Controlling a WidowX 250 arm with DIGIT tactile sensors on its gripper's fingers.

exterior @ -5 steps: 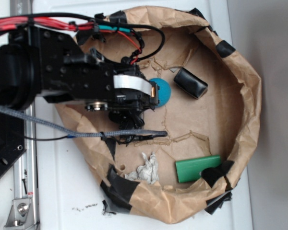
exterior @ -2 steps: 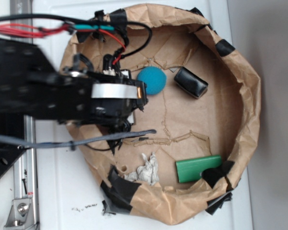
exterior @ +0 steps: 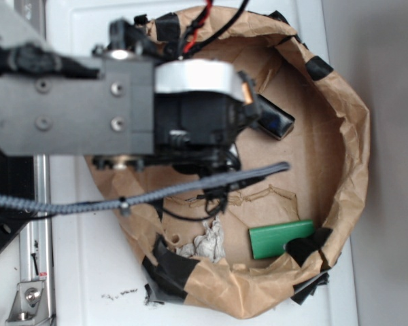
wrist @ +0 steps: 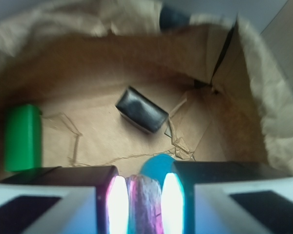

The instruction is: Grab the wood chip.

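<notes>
Fingers (wrist: 140, 204): closed on the wood chip (wrist: 144, 201), which stands pinched between the two glowing pads. Blue ball (wrist: 155, 165): just behind the chip, partly hidden. Black block (wrist: 141, 109): mid-floor of the paper-lined bin (exterior: 347, 136). Green block (exterior: 280, 238): near the bin's wall. White scrap (exterior: 207, 239): beside the taped edge.

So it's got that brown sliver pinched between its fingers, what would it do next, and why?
Probably lift a little higher and hold steady. In the wrist view the gripper is shut on the wood chip, with the blue ball just beyond the fingertips and the black block farther off. Raising it should keep the chip away from both. How firm the grip is, I cannot tell.
</notes>
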